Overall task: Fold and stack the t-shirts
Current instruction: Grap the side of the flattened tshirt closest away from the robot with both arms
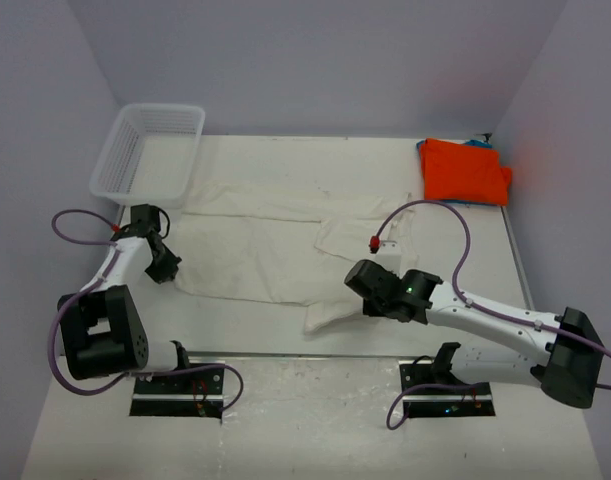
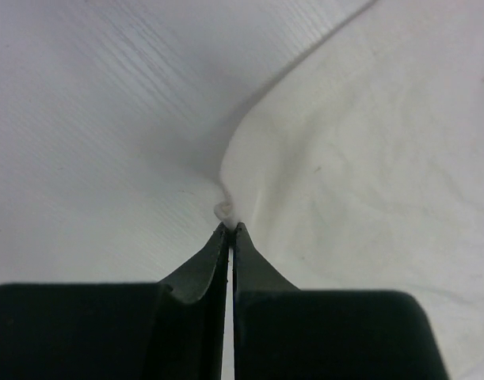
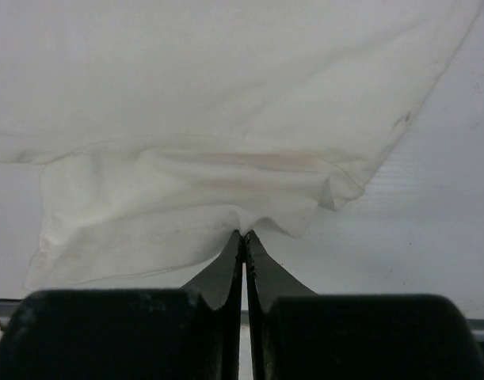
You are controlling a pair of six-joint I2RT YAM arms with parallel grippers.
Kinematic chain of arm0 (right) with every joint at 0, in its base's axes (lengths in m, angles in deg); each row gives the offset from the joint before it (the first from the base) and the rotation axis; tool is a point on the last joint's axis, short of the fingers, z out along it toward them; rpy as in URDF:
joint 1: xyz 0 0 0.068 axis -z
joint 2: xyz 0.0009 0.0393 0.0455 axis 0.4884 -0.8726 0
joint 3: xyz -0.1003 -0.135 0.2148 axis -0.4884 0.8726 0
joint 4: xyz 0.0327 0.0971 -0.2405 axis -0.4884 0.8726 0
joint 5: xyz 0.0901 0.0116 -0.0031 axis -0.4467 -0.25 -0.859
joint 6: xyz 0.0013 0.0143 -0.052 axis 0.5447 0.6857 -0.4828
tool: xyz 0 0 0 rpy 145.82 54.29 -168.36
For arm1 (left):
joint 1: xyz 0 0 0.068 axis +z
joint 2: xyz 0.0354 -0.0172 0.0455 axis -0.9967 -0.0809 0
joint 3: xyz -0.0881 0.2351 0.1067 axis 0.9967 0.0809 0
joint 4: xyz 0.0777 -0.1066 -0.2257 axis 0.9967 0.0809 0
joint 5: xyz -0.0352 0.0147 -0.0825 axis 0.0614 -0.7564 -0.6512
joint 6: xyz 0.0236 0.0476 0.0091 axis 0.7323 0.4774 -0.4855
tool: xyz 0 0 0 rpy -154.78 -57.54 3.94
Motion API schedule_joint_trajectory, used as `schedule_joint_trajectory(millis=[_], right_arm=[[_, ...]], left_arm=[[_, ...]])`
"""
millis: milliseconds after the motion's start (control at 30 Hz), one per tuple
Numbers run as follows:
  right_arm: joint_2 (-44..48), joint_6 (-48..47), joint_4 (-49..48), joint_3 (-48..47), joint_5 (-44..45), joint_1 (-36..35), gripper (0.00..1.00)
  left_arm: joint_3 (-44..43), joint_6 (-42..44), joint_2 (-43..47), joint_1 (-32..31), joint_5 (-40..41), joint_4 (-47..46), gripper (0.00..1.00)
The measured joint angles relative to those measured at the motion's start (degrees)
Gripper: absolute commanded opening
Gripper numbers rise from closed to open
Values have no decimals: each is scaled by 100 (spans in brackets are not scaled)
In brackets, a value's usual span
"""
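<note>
Where the overhead view takes in the whole table (image 1: 285,340), each wrist view shows just a small part of it, with cloth and its own fingertips. The cream shirt (image 1: 255,235) lies spread across the middle of the table, and its far left part reaches up to the white mesh basket (image 1: 112,165) in the far left corner. Bare table runs along the near edge and between this shirt and the orange shirt (image 1: 463,170). The orange shirt sits folded in the far right corner, well apart from the cream one. Behind it a blue shirt (image 1: 478,143) shows only as a thin edge, too little to make out.

The left pincer (image 2: 230,229) is closed on the cream shirt's left edge, with a small nub of cloth at its tips. The right pincer (image 3: 243,234) is closed on the hem of a turned-over flap near the shirt's near right corner, where the cloth puckers. From above, both sets of tips are hidden under the wrists.
</note>
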Motion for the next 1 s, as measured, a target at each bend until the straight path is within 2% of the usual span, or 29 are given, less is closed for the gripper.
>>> schedule_joint_trajectory(millis=[333,533,767,1000], right_arm=[[330,1364,1578,-232,199,-164,0],[588,2382,2632,-490,328,-433,0],[597,2955,2951,-791,435,-468,0],[538,3128,3014,-857,448,-468,0]], left_arm=[[304,87,533,-136,-726,-37,0],[380,146,627,-136,-879,7,0],[378,188,876,-127,-890,109,0],[358,192,1134,177,-857,396,0]])
